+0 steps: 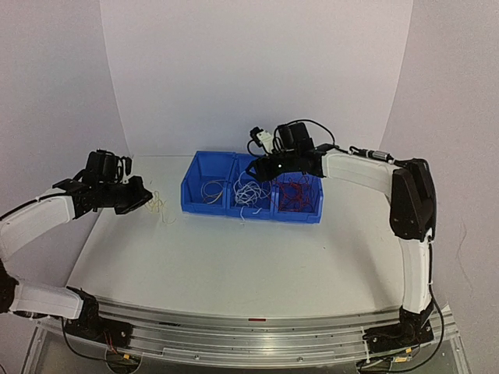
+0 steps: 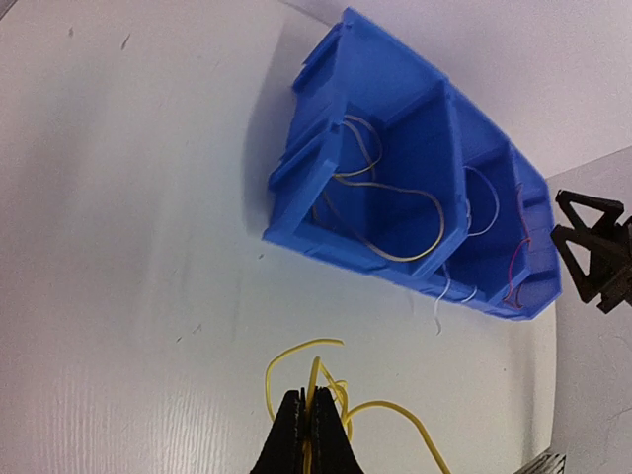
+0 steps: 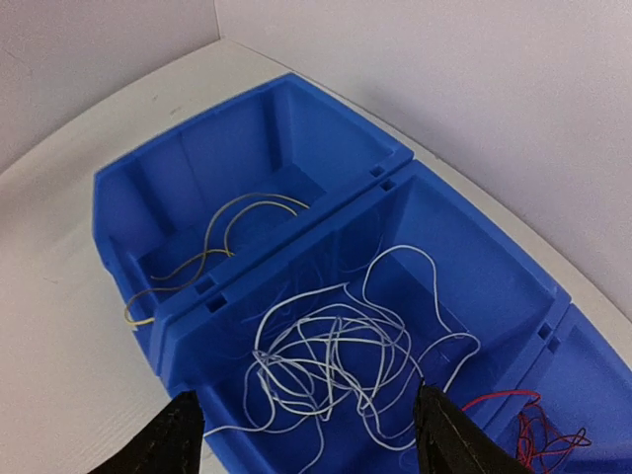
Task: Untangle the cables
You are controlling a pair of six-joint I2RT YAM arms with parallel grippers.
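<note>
Three blue bins (image 1: 226, 212) stand in a row at the back of the table. The left bin holds yellow-tan cables (image 3: 227, 222), the middle bin a tangle of white cables (image 3: 336, 346), the right bin red cables (image 3: 528, 425). My left gripper (image 1: 143, 195) is left of the bins and is shut on a yellow cable (image 2: 331, 380), part of a small loopy bunch (image 1: 159, 205) hanging above the table. My right gripper (image 1: 261, 167) hovers open and empty over the middle bin, its fingertips (image 3: 188, 420) spread wide above the white tangle.
A white cable end (image 2: 437, 308) hangs over the front wall of the middle bin. White curved backdrop walls close the table at the back and sides. The right gripper (image 2: 592, 252) shows at the right edge of the left wrist view.
</note>
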